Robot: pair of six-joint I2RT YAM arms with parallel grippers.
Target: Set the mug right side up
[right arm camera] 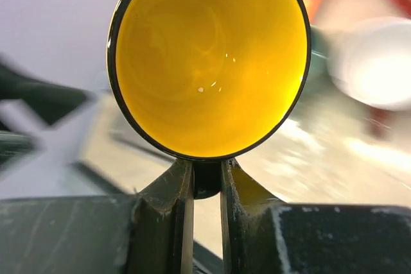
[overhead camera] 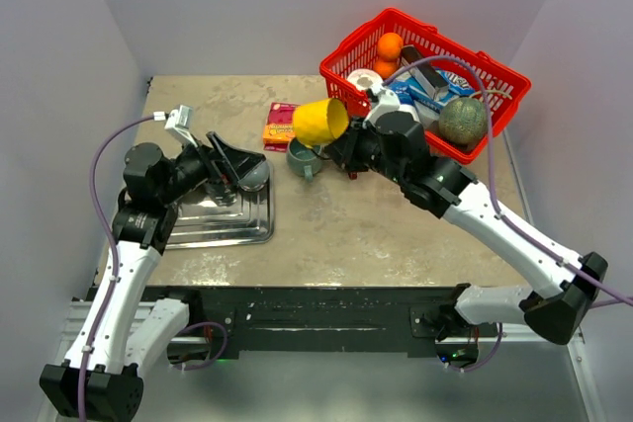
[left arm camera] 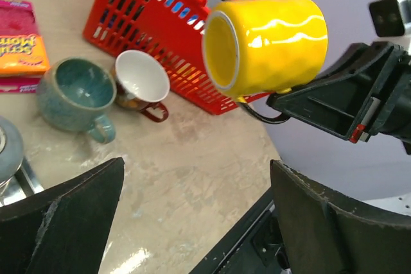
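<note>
The yellow mug [overhead camera: 319, 122] hangs in the air on its side above the table, with its mouth facing the right arm. My right gripper [overhead camera: 348, 150] is shut on the mug's dark handle. In the right wrist view the mug [right arm camera: 209, 56] fills the top and the fingers [right arm camera: 173, 210] pinch the handle between them. The left wrist view shows the mug [left arm camera: 266, 43] held up by the right gripper [left arm camera: 276, 101]. My left gripper [overhead camera: 235, 170] is open and empty over the metal tray [overhead camera: 223, 222]; its jaws stand wide apart [left arm camera: 196, 174].
A teal mug [overhead camera: 302, 158] and a brown mug with a white inside [left arm camera: 141, 81] stand upright below the yellow mug. A red basket [overhead camera: 495, 66] of items is at the back right. A pink packet [overhead camera: 280, 126] lies behind the mugs.
</note>
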